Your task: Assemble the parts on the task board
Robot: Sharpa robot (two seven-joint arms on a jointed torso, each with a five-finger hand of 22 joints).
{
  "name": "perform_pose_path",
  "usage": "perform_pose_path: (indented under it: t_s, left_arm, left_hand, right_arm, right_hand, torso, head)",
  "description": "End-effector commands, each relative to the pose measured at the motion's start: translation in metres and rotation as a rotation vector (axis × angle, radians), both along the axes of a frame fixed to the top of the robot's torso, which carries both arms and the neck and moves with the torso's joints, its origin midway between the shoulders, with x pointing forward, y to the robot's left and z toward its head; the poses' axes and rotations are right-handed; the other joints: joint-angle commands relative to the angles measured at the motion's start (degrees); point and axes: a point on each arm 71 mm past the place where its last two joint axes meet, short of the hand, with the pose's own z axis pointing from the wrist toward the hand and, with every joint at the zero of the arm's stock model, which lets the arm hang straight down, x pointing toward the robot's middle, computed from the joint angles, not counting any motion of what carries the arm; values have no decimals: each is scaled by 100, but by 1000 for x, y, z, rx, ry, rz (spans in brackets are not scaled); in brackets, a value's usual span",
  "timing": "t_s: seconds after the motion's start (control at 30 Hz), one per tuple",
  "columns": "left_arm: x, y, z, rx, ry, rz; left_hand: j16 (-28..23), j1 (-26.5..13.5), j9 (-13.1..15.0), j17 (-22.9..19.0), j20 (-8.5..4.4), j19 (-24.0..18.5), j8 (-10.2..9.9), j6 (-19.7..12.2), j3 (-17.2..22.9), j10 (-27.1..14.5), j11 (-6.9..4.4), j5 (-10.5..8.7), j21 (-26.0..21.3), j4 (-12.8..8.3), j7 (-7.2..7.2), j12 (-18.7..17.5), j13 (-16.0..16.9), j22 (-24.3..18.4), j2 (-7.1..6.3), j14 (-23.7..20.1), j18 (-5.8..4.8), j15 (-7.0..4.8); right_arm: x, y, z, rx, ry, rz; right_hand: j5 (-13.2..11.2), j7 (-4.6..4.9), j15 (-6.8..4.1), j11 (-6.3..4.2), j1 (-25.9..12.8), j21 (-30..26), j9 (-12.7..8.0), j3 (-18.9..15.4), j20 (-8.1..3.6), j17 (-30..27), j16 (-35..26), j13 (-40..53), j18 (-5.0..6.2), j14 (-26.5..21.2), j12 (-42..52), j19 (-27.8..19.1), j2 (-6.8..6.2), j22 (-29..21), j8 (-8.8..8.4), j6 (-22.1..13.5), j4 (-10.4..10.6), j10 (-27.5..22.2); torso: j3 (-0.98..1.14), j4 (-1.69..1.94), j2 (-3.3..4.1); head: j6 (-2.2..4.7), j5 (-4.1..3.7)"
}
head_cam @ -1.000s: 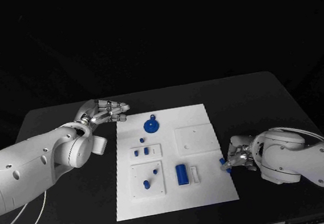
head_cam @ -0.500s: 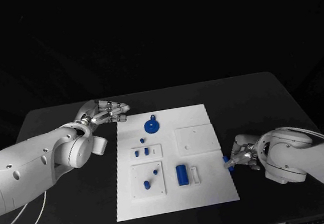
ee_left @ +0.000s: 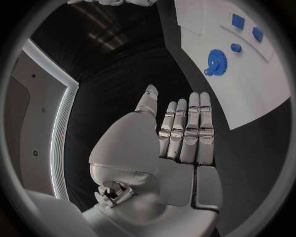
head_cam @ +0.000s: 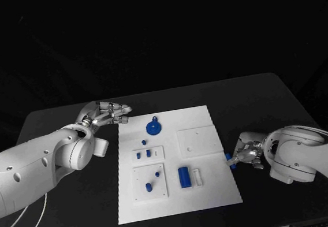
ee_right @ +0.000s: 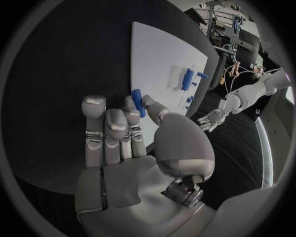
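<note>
Just off the right edge of the white board (head_cam: 172,165), a small blue peg (head_cam: 232,164) is pinched between the thumb and a finger of the right hand (head_cam: 249,155), while its other fingers (ee_right: 101,133) are curled loosely with nothing in them. The peg's long axis stands nearly upright in the wrist view, its free end pointing away from the palm toward the board. The open places on the board lie to the left of this hand, so I judge the right hand is the nearer one for the insertion. The left hand (head_cam: 107,114) rests beside the board's far left corner, fingers straight together, holding nothing
</note>
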Motion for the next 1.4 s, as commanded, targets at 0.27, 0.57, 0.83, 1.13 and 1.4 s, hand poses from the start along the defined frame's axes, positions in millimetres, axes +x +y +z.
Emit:
perform_pose_path:
  t_s: [0.27, 0.57, 0.83, 1.13, 1.4]
  left_arm:
    - [-1, -3, 0, -12, 2, -18]
    - [-1, -5, 0, -13, 3, -22]
    - [-1, -5, 0, -14, 4, -25]
    - [-1, -6, 0, -16, 5, -31]
    - [-1, -6, 0, -17, 6, -33]
  left_hand:
    - [-14, -47, 1, 7, -1, 39, -5, -32, 1, -52, 11, -22, 32, 39, 5, 23, 6, -15, 2, -44, -37, 4]
    - [-14, -47, 1, 7, -1, 39, -5, -32, 1, -52, 11, -22, 32, 39, 5, 23, 6, -15, 2, -44, -37, 4]
    - [-15, -84, 2, 9, 1, 33, -5, -31, -16, -56, 14, -20, 33, 57, 6, 24, 7, -29, -34, -47, -39, 7]
    - [-15, -99, 1, 9, 2, 32, -6, -34, -12, -58, 15, -22, 34, 67, 7, 24, 7, -32, -41, -50, -40, 8]
    - [-14, -112, 1, 11, 3, 31, -5, -35, -3, -61, 16, -26, 35, 79, 7, 24, 7, -39, -46, -52, -39, 9]
  right_arm:
    - [-12, 30, 14, 118, 2, 64]
    - [-13, 54, 9, 158, 39, 94]
    - [-14, 68, -6, 149, 84, 114]
    - [-13, 78, -14, 123, 104, 120]
    - [-11, 86, -18, 119, 103, 127]
  right_hand:
    - [30, 10, 14, -3, 40, 68, -54, 410, 31, 21, 61, -19, -86, 12, 7, 265, 94, 446, 18, 50, -506, 33]
    - [31, 12, 17, -1, 40, 65, -73, 407, 35, 20, 63, -29, -84, 9, 5, 259, 117, 444, 18, 50, -515, 23]
    - [36, 16, 17, -1, 37, 61, -84, 403, 35, 17, 62, -29, -82, 8, 10, 256, 124, 442, 18, 45, -534, 15]
    - [41, 17, 21, 0, 29, 64, -90, 399, 39, 14, 62, -31, -82, 8, 11, 254, 129, 443, 19, 47, -550, 7]
    - [45, 18, 20, -1, 25, 60, -95, 401, 39, 13, 62, -27, -81, 7, 22, 253, 134, 442, 20, 47, -564, 5]
  torso:
    - [-8, 14, -1]
    - [-15, 11, -3]
    - [-6, 7, 1]
    - [-6, 4, 2]
    - [-3, 13, 0]
  head:
    - [-24, 59]
    - [-6, 73]
    - [-4, 95]
    - [-7, 123]
    - [-1, 132]
